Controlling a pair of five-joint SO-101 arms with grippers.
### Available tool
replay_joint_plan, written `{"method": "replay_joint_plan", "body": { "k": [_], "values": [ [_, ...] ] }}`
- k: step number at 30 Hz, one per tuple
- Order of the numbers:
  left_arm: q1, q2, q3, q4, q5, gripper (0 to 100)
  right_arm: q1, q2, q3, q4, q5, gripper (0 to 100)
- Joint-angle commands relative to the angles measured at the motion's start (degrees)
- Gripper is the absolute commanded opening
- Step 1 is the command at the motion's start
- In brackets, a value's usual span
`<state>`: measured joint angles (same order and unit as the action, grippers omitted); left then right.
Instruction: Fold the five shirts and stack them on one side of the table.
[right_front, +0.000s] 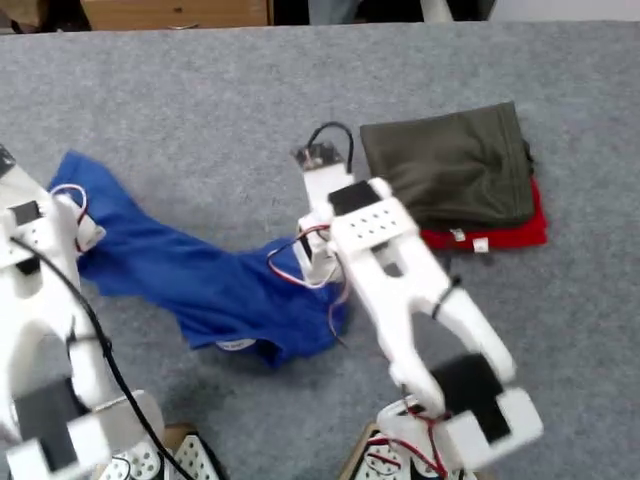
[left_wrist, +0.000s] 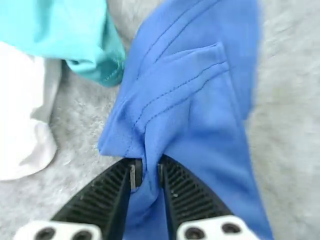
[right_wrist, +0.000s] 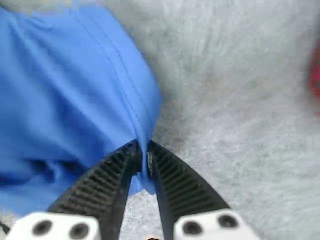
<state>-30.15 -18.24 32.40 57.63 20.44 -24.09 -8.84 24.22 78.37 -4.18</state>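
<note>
Progress stands at roughly two of five: a folded olive-green cotton shirt (right_front: 450, 170) lies on a folded red shirt (right_front: 503, 233) at the right of the grey felt-covered table (right_front: 200, 90). The crumpled royal-blue cotton shirt (right_front: 190, 275) stretches across the table's near left, one end clamped in the left gripper (left_wrist: 146, 172), the other pinched between the closed fingers of the right gripper (right_wrist: 142, 152). A rumpled teal shirt (left_wrist: 65, 35) and a white shirt (left_wrist: 20, 115) lie unfolded near the left gripper. By this evidence, three shirts are left to fold and stack.
</note>
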Motion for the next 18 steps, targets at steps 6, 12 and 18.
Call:
{"method": "replay_joint_plan", "body": {
  "k": [6, 12, 18],
  "values": [
    [-0.8, -30.6, -3.3, 14.2, -8.7, 3, -0.4, -19.5, -9.4, 10.7, 6.4, 1.2],
    [-0.3, -43.6, -12.8, 25.9, -12.9, 3, 9.3, -29.2, -14.2, 14.1, 11.3, 1.2],
    [-0.7, -41.8, -26.4, 37.8, -18.4, 3, 18.5, -36.5, -22.9, 13.7, 17.1, 1.3]
  ]
}}
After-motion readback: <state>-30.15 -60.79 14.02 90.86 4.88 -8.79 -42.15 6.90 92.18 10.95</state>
